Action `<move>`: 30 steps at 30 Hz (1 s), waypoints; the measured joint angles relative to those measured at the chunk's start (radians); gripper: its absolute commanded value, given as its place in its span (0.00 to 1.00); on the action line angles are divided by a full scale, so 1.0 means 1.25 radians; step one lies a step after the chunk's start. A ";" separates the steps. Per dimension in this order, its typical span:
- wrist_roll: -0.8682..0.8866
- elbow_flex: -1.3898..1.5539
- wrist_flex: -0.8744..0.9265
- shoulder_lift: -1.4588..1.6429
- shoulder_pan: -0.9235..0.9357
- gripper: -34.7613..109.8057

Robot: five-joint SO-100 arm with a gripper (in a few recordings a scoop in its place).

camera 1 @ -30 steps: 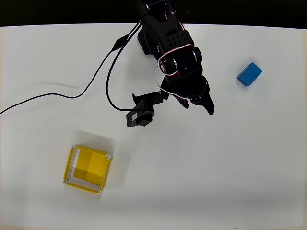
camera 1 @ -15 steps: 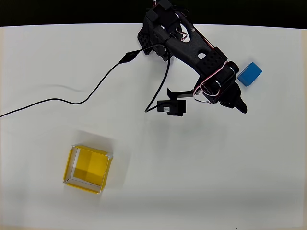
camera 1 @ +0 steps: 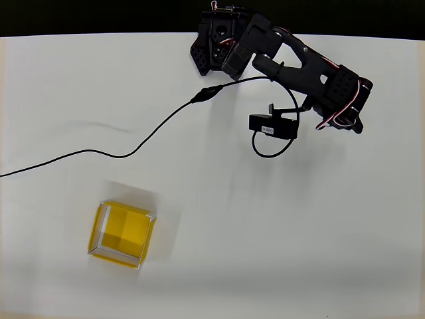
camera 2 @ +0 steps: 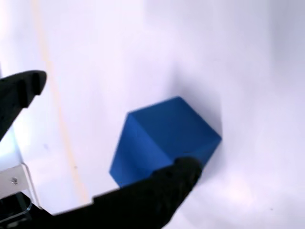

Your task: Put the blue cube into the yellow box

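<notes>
Blue cube (camera 2: 164, 138) resting on the white worktop (camera 1: 279, 232), now lying beneath the arm overhead. Hand (camera 2: 112, 129) spread wide, one finger (camera 2: 162, 191) crossing the cube's near edge, having swung to the robot's left. Yellow box (camera 1: 121, 234) sitting unmoved, well apart.

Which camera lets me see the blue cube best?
The wrist view. There the blue cube is big and close, sitting on the white table between the open hand's fingers. In the overhead view the black arm covers the spot where it sits.
</notes>
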 measured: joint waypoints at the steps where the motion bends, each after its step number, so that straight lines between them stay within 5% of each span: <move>1: 0.012 -0.009 0.000 -0.012 -0.013 0.64; 30: 0.075 -0.180 -0.081 -0.277 -0.133 0.58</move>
